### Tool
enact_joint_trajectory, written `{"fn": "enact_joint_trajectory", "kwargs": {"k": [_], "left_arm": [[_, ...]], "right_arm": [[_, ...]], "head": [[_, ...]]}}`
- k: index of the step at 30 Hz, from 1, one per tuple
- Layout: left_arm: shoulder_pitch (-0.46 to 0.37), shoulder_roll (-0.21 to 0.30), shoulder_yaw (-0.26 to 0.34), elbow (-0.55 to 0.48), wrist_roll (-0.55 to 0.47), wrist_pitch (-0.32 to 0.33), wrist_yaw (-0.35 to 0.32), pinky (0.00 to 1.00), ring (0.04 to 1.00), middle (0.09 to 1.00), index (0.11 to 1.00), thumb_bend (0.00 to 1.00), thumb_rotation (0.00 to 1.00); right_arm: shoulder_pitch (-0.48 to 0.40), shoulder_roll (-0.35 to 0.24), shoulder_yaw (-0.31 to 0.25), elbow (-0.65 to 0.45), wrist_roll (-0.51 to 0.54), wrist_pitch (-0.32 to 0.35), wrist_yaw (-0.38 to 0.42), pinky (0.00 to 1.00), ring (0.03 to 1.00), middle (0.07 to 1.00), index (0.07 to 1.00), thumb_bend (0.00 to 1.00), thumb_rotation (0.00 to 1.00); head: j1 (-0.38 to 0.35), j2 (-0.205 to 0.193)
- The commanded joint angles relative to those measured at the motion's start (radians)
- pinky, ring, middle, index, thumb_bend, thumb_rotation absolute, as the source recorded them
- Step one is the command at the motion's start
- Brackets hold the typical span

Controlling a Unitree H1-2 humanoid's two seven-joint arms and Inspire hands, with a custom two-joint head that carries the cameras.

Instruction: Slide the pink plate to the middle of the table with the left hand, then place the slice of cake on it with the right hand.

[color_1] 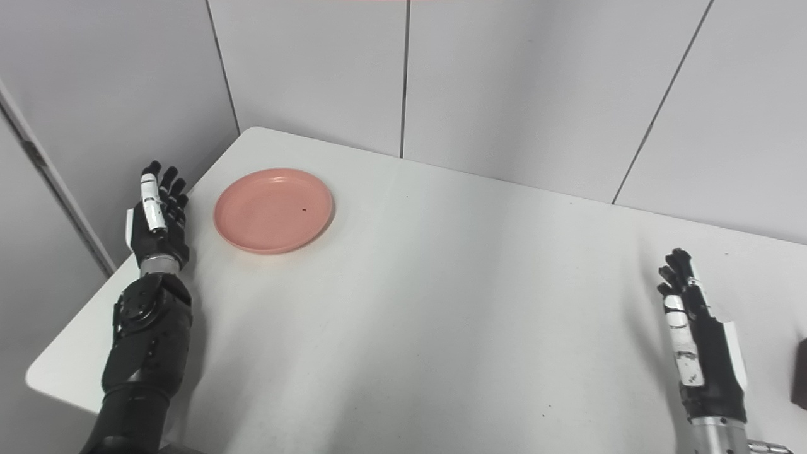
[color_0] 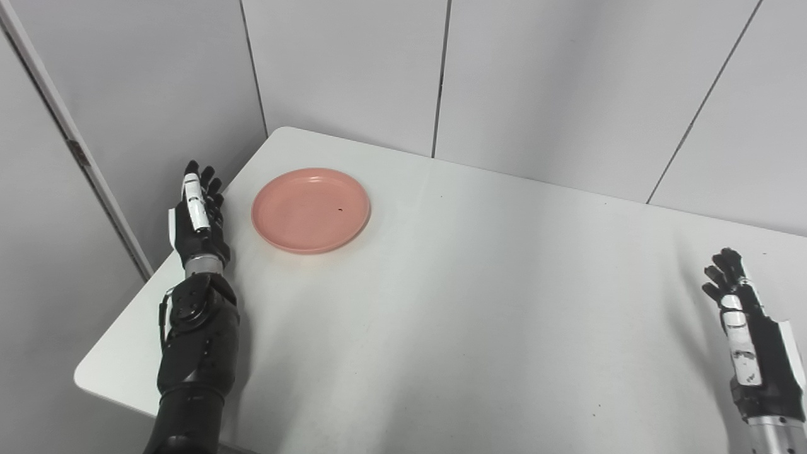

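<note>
Pink plate (color_0: 310, 210) with a dark speck — white table (color_0: 479, 302); black hands (color_0: 198, 221) striped white; grey walls (color_0: 353, 63).

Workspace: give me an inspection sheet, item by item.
Surface: white table, bare in the middle.
Job's things: round pink plate at the far left corner, empty; dark object at the right edge of the right eye view, too cropped to identify.
Clutter: nothing seen.
Hands: left hand open beside the plate, apart from it; right hand open, holding nothing.
Cables: nothing seen.
Surroundings: grey wall panels.

Empty pink plate (color_0: 310, 210), far-left tabletop
</note>
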Motion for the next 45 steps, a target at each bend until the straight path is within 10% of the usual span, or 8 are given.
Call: {"fn": "enact_joint_trajectory", "kwargs": {"k": [1, 34, 45], "left_arm": [[-0.028, 0.004, -0.013, 0.002, 0.0, 0.014, -0.017, 1.0, 0.957, 0.948, 0.951, 0.39, 1.0], [-0.041, -0.044, -0.168, 0.016, 0.065, 0.072, -0.061, 0.97, 0.947, 0.93, 0.929, 0.4, 1.0], [-0.041, -0.075, -0.199, -0.027, 0.084, 0.114, -0.079, 0.92, 0.923, 0.917, 0.91, 0.41, 1.0]], "right_arm": [[0.071, 0.02, 0.004, 0.082, 0.008, -0.041, -0.002, 0.92, 0.935, 0.954, 0.959, 0.36, 1.0], [0.085, 0.037, 0.005, 0.033, -0.021, -0.006, -0.018, 0.92, 0.934, 0.952, 0.954, 0.4, 1.0], [0.117, 0.065, 0.022, -0.132, -0.054, 0.125, -0.032, 0.88, 0.92, 0.942, 0.937, 0.42, 1.0]], "head": [[-0.002, 0.0], [-0.039, 0.021], [-0.071, 0.033]]}}
